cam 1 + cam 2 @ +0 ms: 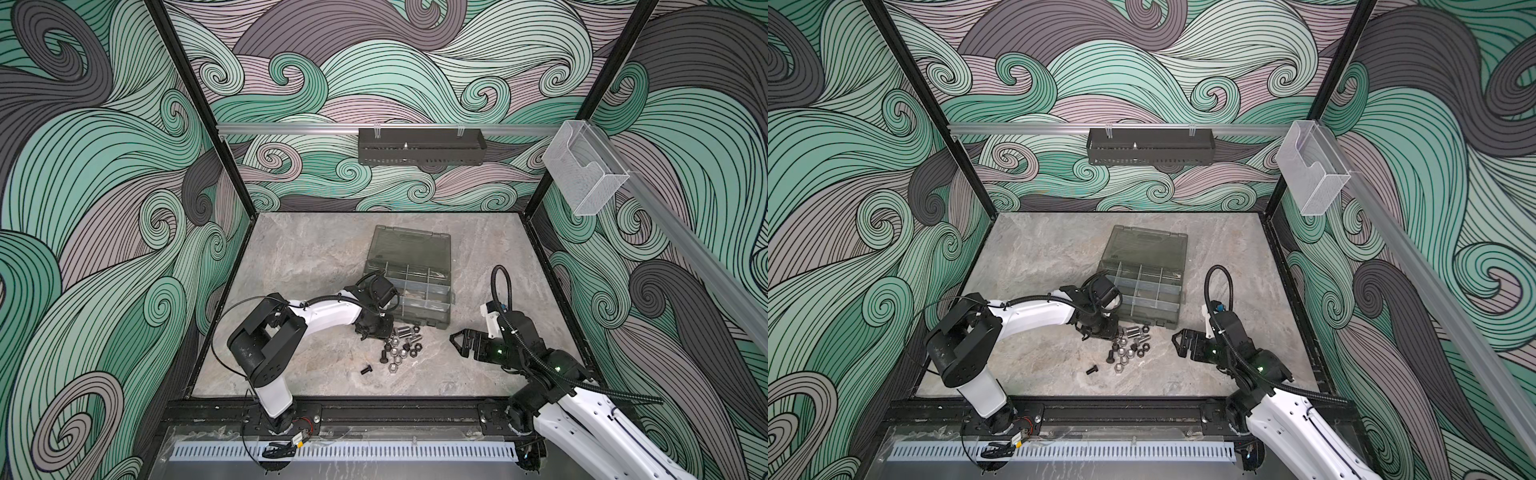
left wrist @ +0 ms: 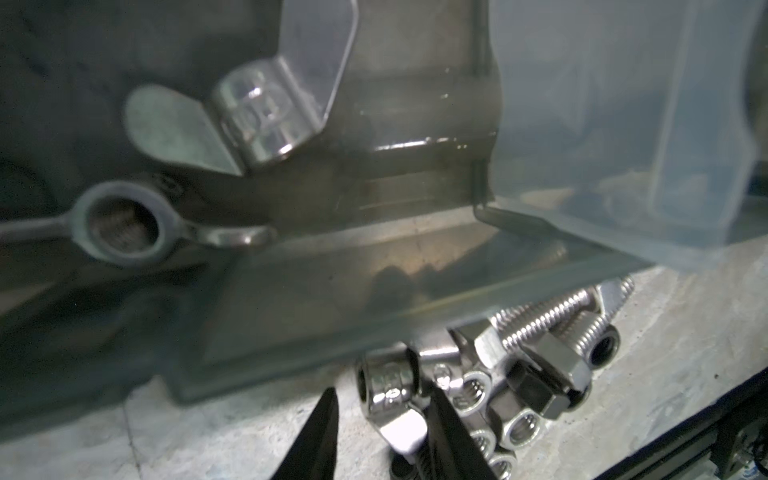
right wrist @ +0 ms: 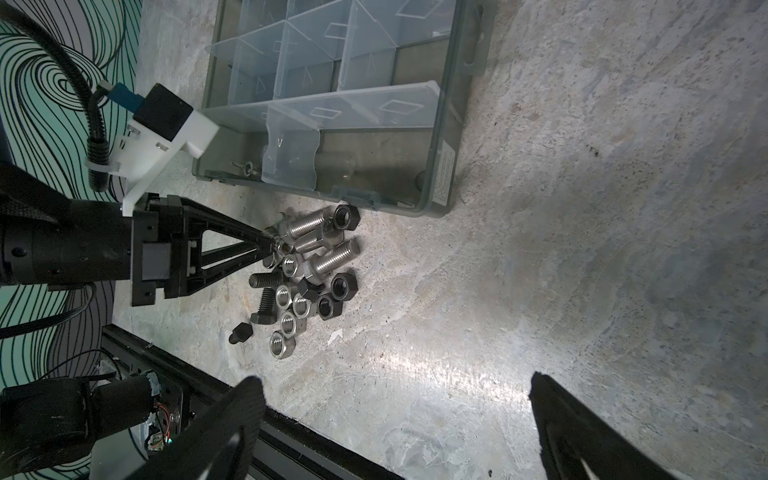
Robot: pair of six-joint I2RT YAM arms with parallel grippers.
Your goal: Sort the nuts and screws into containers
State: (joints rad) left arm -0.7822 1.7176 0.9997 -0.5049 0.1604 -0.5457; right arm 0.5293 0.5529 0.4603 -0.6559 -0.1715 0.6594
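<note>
In both top views the grey organizer case (image 1: 424, 321) (image 1: 1152, 324) is sitting in the middle of the stone floor (image 1: 299, 266), with its lid (image 1: 409, 245) lying open on the far side. The screws (image 1: 405, 331) (image 1: 1133, 331) and nuts (image 1: 395, 362) (image 1: 1124, 358) are lying in 1 loose pile just near of the case's near wall, and 1 black screw (image 1: 365, 370) (image 1: 1092, 369) is lying apart on the pile's near left. The left gripper (image 1: 376, 332) (image 1: 1100, 331) is pointing down at the pile's left edge. The right gripper (image 1: 457, 344) (image 1: 1179, 345) is waiting to the right of the pile, apart from it, with its jaws spread wide.

In the left wrist view the left gripper (image 2: 381, 386) is standing narrow, its fingers (image 2: 320, 432) flanking a shiny silver nut (image 2: 395, 419). A strip of floor is showing beside 1 finger, so I cannot tell whether it is pinching. Behind the smoky wall, 2 wing nuts (image 2: 249, 120) are lying in the near-left one of the compartments (image 2: 332, 299).

In the right wrist view the right gripper (image 3: 395, 378) is gaping wide over bare floor, holding nothing. The left gripper (image 3: 270, 245) is touching the pile's far-left edge. Silver screws (image 3: 332, 259) are lying nearest the case (image 3: 440, 166), nuts (image 3: 286, 324) nearer. The other compartments (image 3: 365, 137) are looking bare.
</note>
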